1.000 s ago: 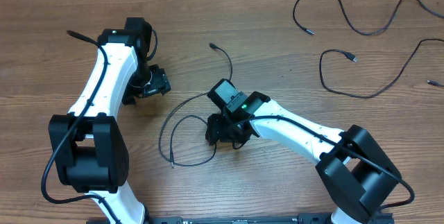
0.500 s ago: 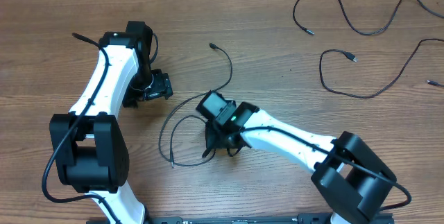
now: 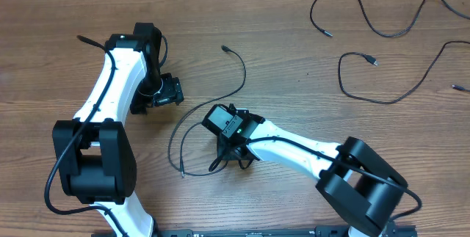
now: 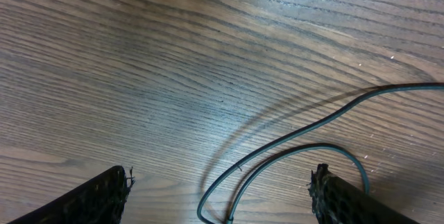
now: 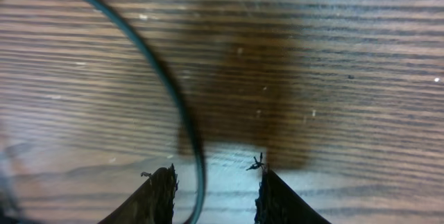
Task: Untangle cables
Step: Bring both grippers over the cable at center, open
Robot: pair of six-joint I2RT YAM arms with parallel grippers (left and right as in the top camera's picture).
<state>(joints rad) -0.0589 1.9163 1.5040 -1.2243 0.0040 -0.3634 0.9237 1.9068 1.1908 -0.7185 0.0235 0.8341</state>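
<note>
A thin black cable (image 3: 243, 75) lies mid-table, running from a small plug at the top into a loose loop near the front. My right gripper (image 3: 232, 155) is down over that loop. In the right wrist view its jaws (image 5: 215, 174) stand partly closed but still open, and the cable (image 5: 166, 78) runs between them close to the left finger (image 5: 161, 195). My left gripper (image 3: 167, 90) hovers to the upper left, open wide. In the left wrist view two strands of the cable (image 4: 284, 136) curve across the wood between its fingertips (image 4: 222, 177), touching neither.
More loose cables lie at the back right: one long curl (image 3: 367, 20) and another bend (image 3: 389, 99) with a plug end near the right edge (image 3: 459, 88). Both white arms reach in from the front edge.
My right gripper has moved down and turned over the loop, and its jaws have narrowed around the cable strand. The left arm has barely moved.
</note>
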